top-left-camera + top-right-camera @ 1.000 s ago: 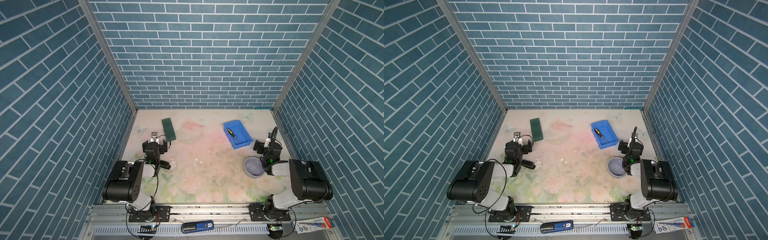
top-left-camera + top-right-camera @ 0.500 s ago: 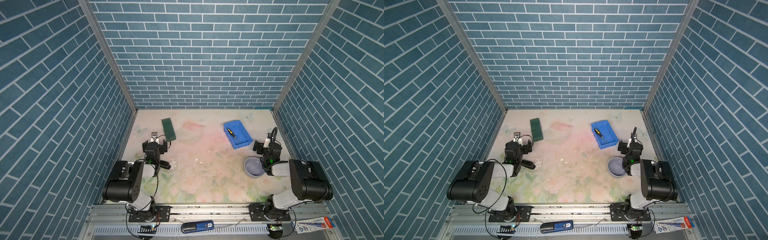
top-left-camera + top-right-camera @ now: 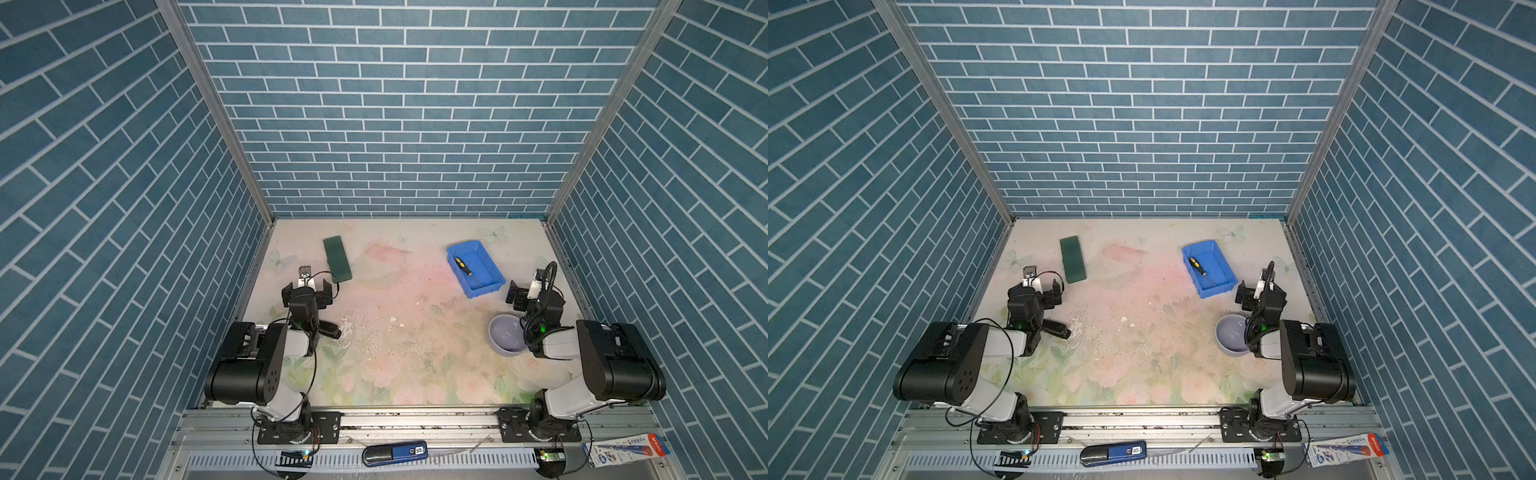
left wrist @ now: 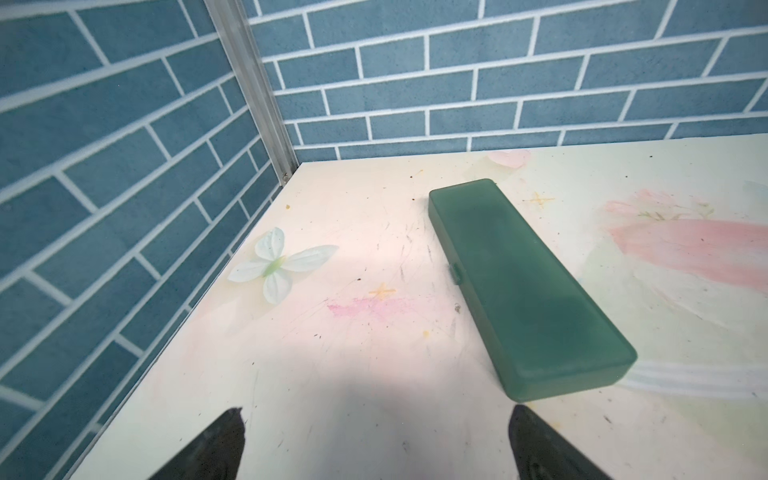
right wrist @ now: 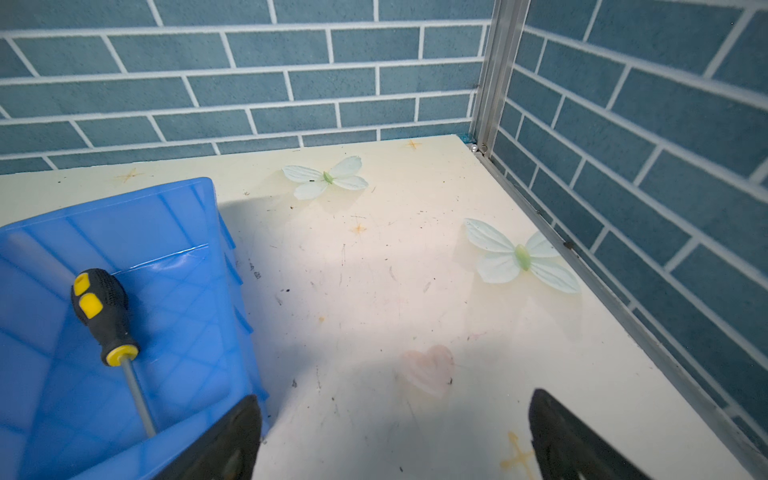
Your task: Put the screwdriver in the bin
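Note:
The screwdriver (image 3: 466,269) (image 3: 1200,270), black-handled with yellow marks, lies flat inside the bright blue bin (image 3: 484,262) (image 3: 1219,257) at the back right of the table. The right wrist view shows the screwdriver (image 5: 106,316) on the floor of the bin (image 5: 174,232), handle away from me. My right gripper (image 3: 525,291) (image 3: 1256,291) (image 5: 394,399) hovers open and empty just beside the bin's near corner, one finger close to its wall. My left gripper (image 3: 307,289) (image 3: 1038,289) (image 4: 376,415) stands open and empty over bare table on the left.
A flat dark green case (image 3: 337,258) (image 4: 523,286) lies just past the left gripper. A grey-lavender bowl (image 3: 506,340) (image 3: 1233,338) sits beside the right arm. Brick-patterned walls close in three sides. Flat butterfly decorations (image 5: 519,257) lie near the right wall.

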### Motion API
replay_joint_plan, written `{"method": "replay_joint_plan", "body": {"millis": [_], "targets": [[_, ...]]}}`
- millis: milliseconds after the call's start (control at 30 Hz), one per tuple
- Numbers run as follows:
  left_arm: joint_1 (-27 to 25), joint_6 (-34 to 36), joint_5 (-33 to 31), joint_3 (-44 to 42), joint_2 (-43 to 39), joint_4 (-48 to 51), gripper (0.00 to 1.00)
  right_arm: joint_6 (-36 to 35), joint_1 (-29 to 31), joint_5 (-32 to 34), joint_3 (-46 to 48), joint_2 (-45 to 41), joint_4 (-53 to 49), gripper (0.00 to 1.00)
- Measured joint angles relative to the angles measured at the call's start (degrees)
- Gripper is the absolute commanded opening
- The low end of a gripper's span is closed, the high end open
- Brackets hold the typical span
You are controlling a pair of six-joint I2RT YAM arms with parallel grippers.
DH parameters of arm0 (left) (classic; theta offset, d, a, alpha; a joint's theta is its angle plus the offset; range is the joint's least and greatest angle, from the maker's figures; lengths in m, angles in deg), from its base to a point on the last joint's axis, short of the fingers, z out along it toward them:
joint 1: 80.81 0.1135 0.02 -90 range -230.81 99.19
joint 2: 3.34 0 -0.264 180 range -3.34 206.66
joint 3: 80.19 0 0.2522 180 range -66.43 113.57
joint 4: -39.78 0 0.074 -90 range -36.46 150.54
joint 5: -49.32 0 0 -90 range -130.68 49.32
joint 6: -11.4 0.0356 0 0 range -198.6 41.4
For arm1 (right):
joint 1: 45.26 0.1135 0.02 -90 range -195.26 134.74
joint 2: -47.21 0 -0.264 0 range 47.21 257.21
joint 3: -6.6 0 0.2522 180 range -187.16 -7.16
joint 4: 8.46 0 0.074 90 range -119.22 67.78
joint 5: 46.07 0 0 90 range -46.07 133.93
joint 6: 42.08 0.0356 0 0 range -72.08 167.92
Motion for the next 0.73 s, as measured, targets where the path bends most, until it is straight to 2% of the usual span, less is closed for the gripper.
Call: {"method": "replay_joint_plan", "body": {"millis": [733], "targets": [[0.00,0.28,1.88,2.80,0.00,3.98,1.00,-0.11,0.00,-0.85,0.00,0.00,0.00,0.99]]}}
